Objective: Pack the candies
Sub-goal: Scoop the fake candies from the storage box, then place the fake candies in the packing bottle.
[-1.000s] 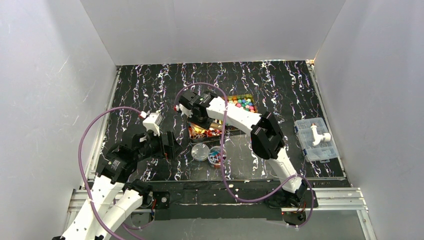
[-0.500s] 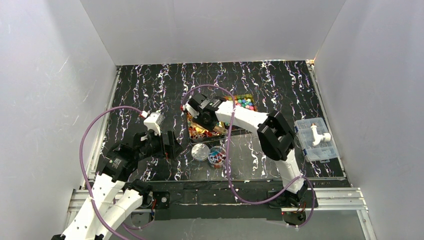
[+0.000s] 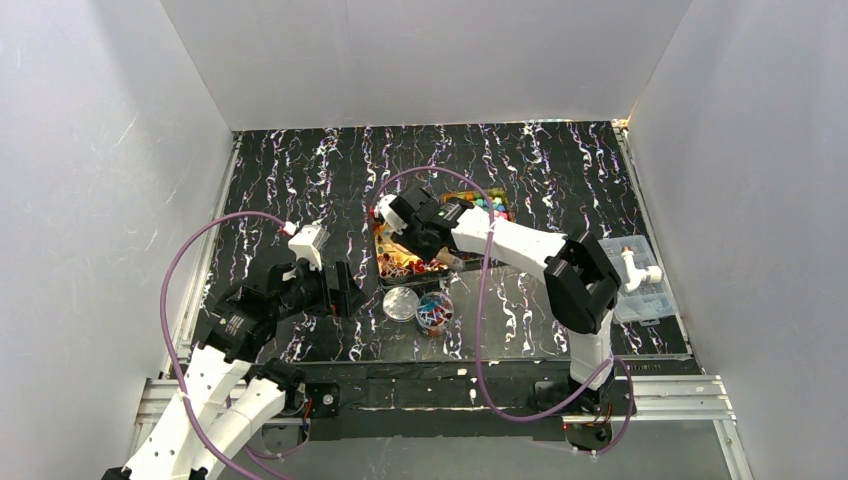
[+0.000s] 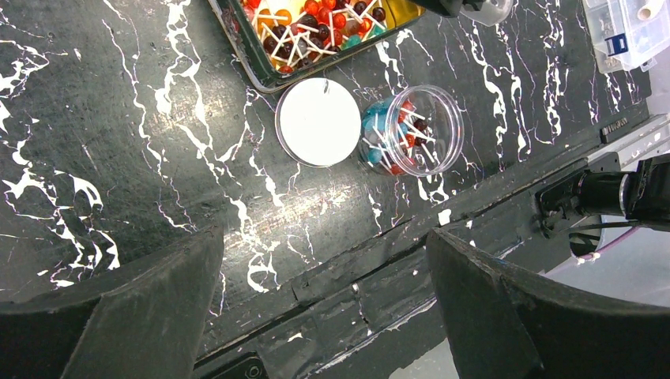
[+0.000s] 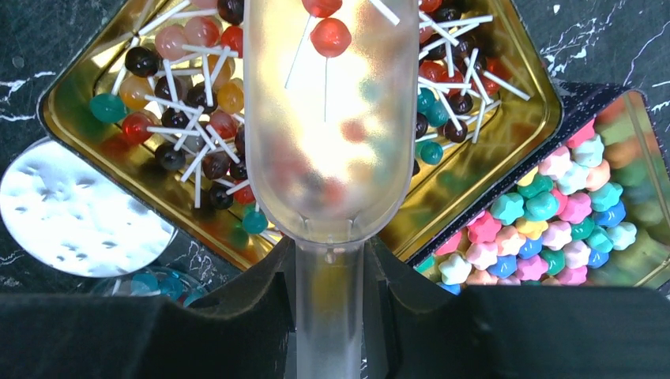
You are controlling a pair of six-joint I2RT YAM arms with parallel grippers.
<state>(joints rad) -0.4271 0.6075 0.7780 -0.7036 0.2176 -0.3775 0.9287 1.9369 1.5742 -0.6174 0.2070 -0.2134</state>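
— What's the right gripper (image 5: 328,276) doing?

— It's clenching the handle of a clear scoop (image 5: 332,118), and the bowl is hanging over the near tin (image 5: 466,178). Two red sweets seem to be lying in the bowl, though the plastic is blurring everything behind it.

— Where are the candies sitting?

— The stick sweets (image 5: 186,118), red, dark, orange and teal balls on white sticks, are lying heaped in that gold tin. The pastel sweets (image 5: 545,229), pink, green, yellow and blue, are filling the far tin (image 5: 644,264) just beside it. More stick sweets are lying in the open jar (image 4: 411,130) in front of the near tin. Its white lid (image 4: 318,121) is lying flat just beside it on the marbled table (image 3: 300,170).

— Anything getting in the way?

— The scoop is covering the middle of the near tin, and from above the right arm (image 3: 520,240) is crossing over both tins. The left gripper (image 4: 324,253) is hanging with its fingers spread wide, grasping nothing, over bare table to the left of the lid.

— And off to the right?

— A clear compartment box (image 3: 645,300) is sitting there with a white fitting (image 3: 640,268) on top. It's carrying a blue tag (image 4: 616,43), too small for me to read.
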